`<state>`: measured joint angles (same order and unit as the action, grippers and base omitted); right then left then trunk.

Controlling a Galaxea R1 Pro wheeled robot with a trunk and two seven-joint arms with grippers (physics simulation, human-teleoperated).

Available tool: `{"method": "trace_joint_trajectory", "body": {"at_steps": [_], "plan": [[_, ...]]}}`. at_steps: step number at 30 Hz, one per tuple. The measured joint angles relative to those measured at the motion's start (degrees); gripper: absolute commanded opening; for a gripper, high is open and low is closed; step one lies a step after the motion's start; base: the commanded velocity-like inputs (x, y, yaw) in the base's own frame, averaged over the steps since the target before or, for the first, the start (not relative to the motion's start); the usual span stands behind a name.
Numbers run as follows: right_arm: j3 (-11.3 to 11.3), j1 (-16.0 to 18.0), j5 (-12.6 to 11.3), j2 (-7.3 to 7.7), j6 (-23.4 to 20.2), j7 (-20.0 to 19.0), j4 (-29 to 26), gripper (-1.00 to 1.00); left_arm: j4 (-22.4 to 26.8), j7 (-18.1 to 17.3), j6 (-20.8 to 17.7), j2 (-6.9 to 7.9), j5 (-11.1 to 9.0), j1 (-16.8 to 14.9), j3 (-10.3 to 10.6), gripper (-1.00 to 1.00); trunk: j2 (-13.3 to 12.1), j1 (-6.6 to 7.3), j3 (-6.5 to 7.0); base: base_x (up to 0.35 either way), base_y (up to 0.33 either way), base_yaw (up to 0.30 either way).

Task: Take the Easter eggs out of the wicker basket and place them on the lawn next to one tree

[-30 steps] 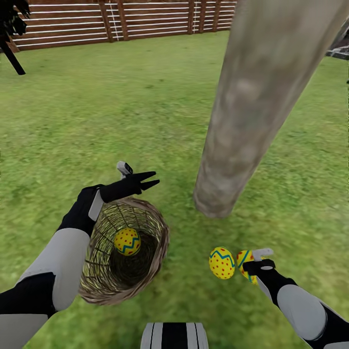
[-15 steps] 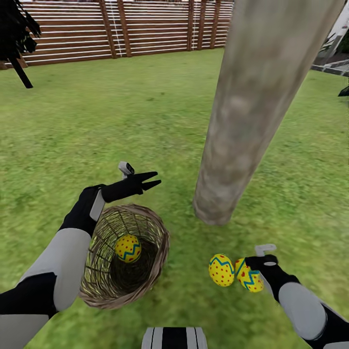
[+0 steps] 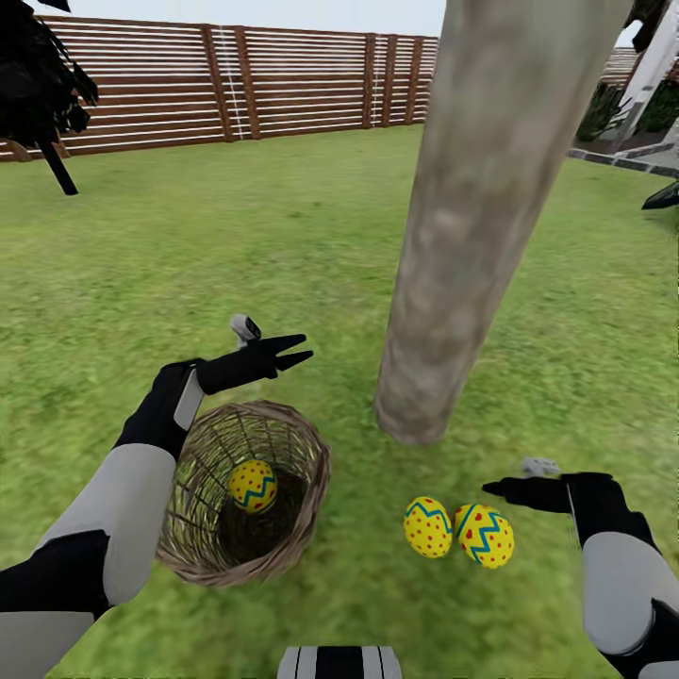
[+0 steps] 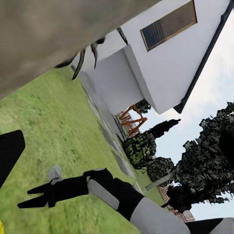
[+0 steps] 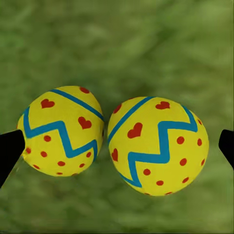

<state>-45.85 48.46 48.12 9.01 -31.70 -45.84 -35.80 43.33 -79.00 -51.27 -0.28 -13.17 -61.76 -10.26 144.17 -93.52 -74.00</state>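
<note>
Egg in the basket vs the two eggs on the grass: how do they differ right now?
The egg in the wicker basket sits down inside the woven wall, alone; the two eggs on the lawn lie in the open, side by side near the tree. The basket egg is partly shaded; those two are fully lit. All share yellow shells, red marks, a blue zigzag.

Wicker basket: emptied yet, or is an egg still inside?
Not empty. One Easter egg lies inside the wicker basket; the other two eggs sit on the lawn near the tree.

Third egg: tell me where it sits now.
In the head view the egg lies inside the wicker basket, under the left gripper, left of the tree trunk.
</note>
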Motion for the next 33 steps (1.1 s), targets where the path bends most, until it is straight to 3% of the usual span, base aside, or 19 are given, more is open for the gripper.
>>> {"method": "trace_joint_trajectory", "body": {"at_steps": [6,9,11,15,21,29,33], "plan": [[-2.9,-0.1,-0.1,0.48,0.0,-11.7,-4.5,1.0,0.1,0.0,0.0,-0.08,0.0,0.0,0.0,1.0,-0.1,0.17,1.33,-0.007,0.0,0.0],[-3.5,-0.1,-0.6,0.43,0.0,-12.6,-4.6,1.0,0.0,0.0,0.0,-0.18,0.0,0.0,0.0,1.0,-0.1,0.24,2.0,0.0,0.0,0.0],[-5.2,-0.1,-1.9,0.41,0.0,-12.8,-4.7,1.0,0.0,0.1,0.0,-0.25,0.0,0.0,0.0,1.0,-0.1,0.29,2.44,0.0,0.0,0.0],[-5.9,-0.7,-2.4,0.26,0.0,-18.2,-4.6,1.0,0.0,0.1,0.0,-0.37,0.0,0.0,0.0,1.0,-0.2,0.38,3.32,-0.129,0.0,0.0],[-6.1,-0.9,-2.3,0.41,0.1,-19.4,-4.6,1.0,0.0,0.1,0.0,-0.29,0.0,0.0,0.1,1.0,-0.3,0.54,4.66,-0.188,0.0,0.081],[-6.3,-0.9,-2.3,0.5,0.1,-19.9,-4.9,1.0,0.0,0.1,0.0,-0.35,0.0,0.0,0.1,1.0,-0.4,0.76,6.43,-0.007,0.0,0.271],[-6.3,-0.9,-2.3,0.56,0.0,-22.5,-5.0,1.0,0.0,0.1,0.0,-0.39,0.0,0.0,0.1,1.0,-0.4,0.86,7.32,0.0,0.0,0.282]]}}
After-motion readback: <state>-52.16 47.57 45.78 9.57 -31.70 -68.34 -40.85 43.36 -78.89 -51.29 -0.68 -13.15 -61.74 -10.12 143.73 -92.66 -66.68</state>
